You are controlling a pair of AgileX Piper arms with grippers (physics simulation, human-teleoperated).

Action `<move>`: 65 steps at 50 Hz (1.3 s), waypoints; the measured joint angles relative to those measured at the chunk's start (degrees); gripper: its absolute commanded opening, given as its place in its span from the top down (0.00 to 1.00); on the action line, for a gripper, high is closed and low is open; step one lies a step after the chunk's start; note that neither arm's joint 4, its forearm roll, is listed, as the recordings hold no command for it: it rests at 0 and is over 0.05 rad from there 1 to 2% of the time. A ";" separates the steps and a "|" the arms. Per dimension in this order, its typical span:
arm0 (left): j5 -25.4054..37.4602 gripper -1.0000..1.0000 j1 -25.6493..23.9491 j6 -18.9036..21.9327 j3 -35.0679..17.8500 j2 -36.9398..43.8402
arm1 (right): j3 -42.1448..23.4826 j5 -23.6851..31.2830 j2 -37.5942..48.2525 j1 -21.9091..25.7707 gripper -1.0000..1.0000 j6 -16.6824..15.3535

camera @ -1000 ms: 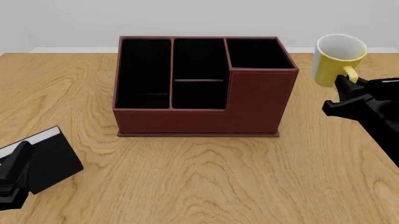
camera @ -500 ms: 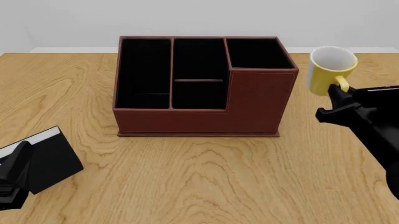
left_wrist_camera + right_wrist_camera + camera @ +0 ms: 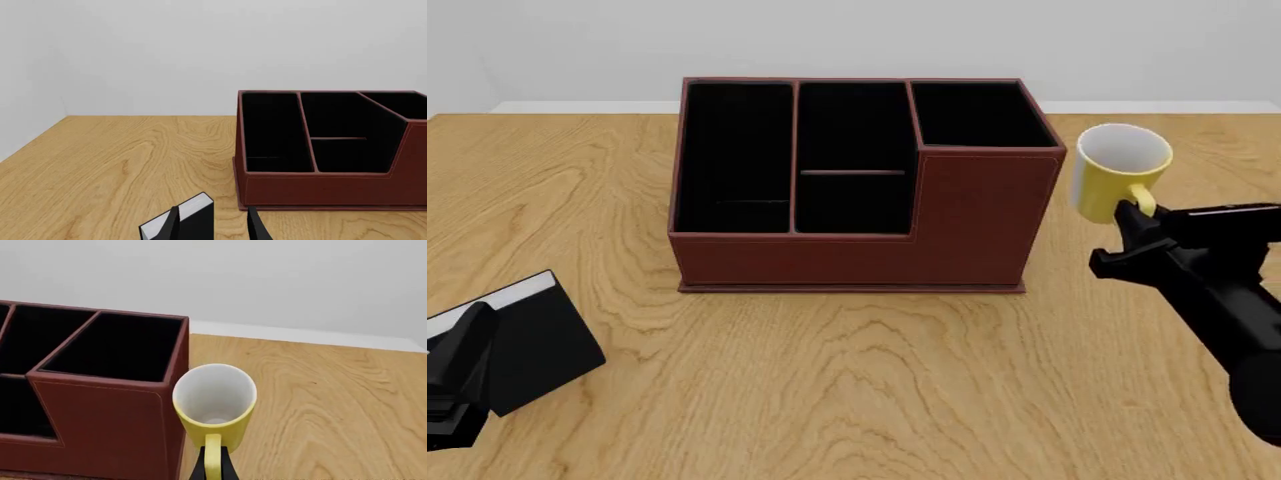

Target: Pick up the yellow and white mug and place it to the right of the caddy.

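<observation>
Yellow and white mug [image 3: 1120, 172] held just ahead of the right end effector [image 3: 1126, 222], which pinches its yellow loop handle [image 3: 212, 456]; mug tilted, long axis leaning back toward the end effector, white mouth facing up and toward the arm, handle on the near side; whether its base touches the desk [image 3: 868, 380] cannot be told. Caddy [image 3: 857, 184] stands just left of the mug, its taller end section nearest; a narrow gap shows between mug and caddy wall in the right wrist view; bare desk to the right of the end effector. Left end effector [image 3: 212, 225] far off to the left, low over the desk, fingers spread, a black book [image 3: 537, 342] with white edge just ahead of it.
</observation>
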 measured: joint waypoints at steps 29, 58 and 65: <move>0.00 0.00 0.00 0.00 0.00 0.00 | 0.99 -8.29 9.82 -0.74 1.00 0.04; 0.00 0.00 0.00 0.00 0.00 0.00 | 1.14 -13.65 17.23 -1.06 1.00 -0.25; 0.00 0.00 0.00 0.00 0.00 0.00 | 1.05 -14.55 18.59 -1.10 1.00 -0.38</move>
